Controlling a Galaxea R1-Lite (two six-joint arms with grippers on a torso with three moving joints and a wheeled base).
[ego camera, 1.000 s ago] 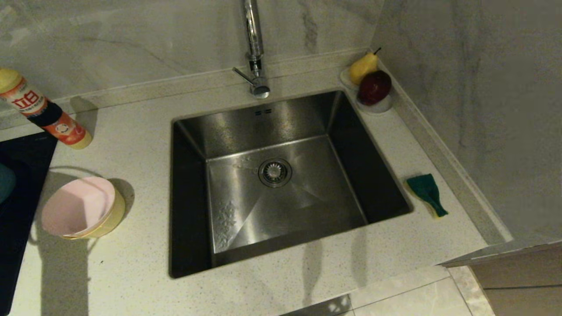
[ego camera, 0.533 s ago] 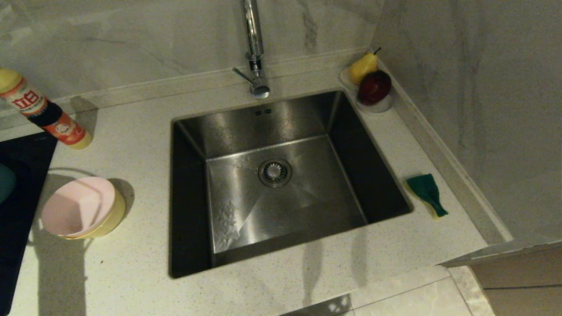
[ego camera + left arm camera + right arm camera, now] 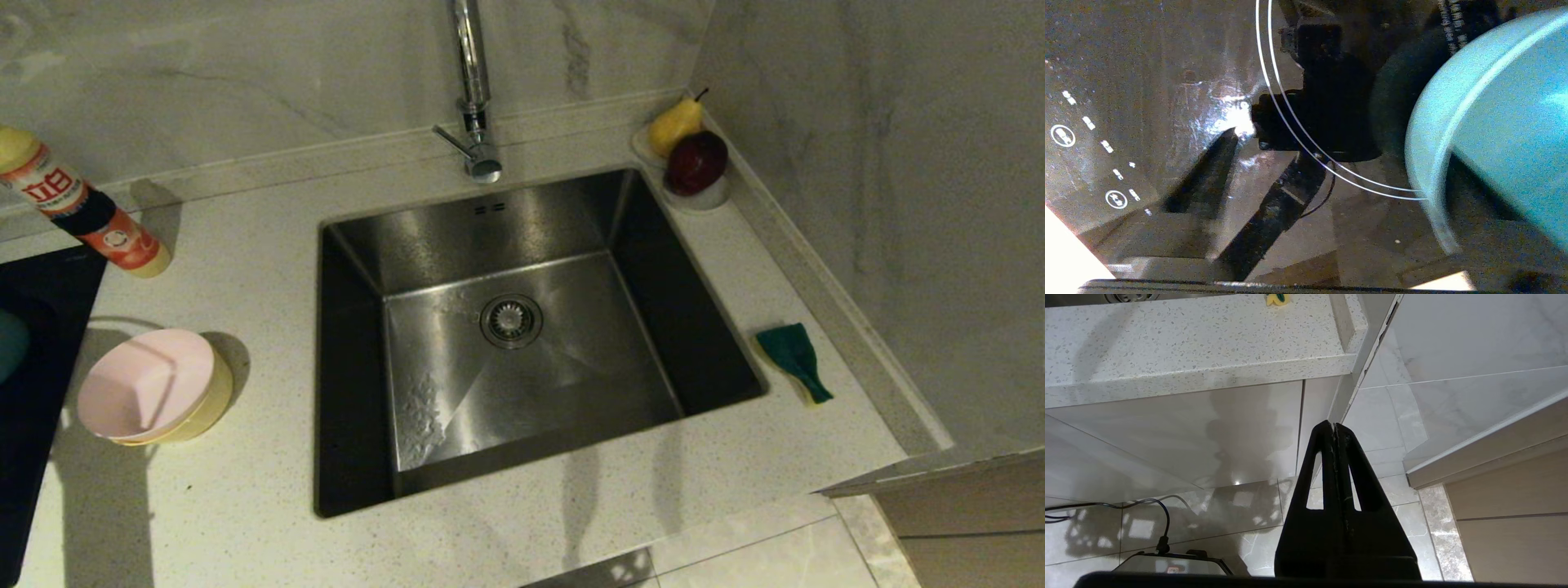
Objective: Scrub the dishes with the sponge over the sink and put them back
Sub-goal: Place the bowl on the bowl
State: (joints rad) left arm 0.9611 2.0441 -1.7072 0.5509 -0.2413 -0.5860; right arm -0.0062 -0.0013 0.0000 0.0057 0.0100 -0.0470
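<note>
The left gripper, its jaws wide open, seems just beside the blue bowl (image 3: 1506, 122) on the black stove top (image 3: 1147, 81), while the right gripper (image 3: 1334, 428), pressed shut, hangs below the counter (image 3: 1188, 343).

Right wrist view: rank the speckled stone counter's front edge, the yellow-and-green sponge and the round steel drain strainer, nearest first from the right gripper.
From the right gripper, parked low:
1. Counter's front edge, above and ahead.
2. Sponge, on top, beyond that edge.
3. Drain strainer, farthest, past the counter top.
</note>
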